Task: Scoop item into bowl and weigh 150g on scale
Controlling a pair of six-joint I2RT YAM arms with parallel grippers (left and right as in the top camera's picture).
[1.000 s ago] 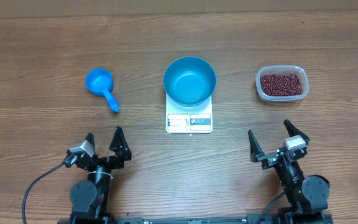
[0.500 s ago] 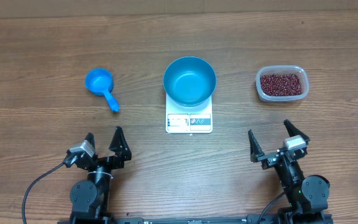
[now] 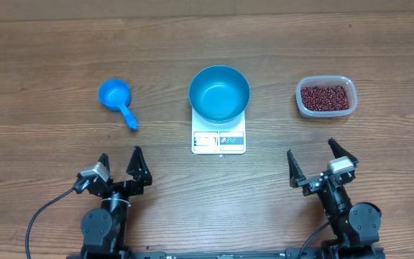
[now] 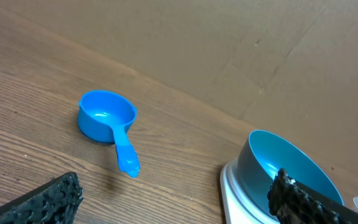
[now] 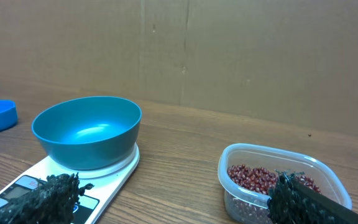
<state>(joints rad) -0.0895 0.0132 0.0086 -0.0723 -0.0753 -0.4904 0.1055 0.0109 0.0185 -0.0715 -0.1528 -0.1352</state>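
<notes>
Left tool (image 3: 120,155): spread wide, gripping nothing, parked by near edge of desk (image 3: 42,57). Straight ahead of it, blue scoop (image 3: 119,103), cup at far end, handle slanting back toward this tool and slightly inward. Much closer to this side than to right tool (image 3: 311,149), likewise wide open and empty. Ahead of right tool: clear tub (image 3: 298,97) holding beans (image 3: 325,97). Between the two, centred: teal bowl (image 3: 219,93), empty, sitting on scale (image 3: 218,140). Likely first reach: left side, onto handle, across its slant.
</notes>
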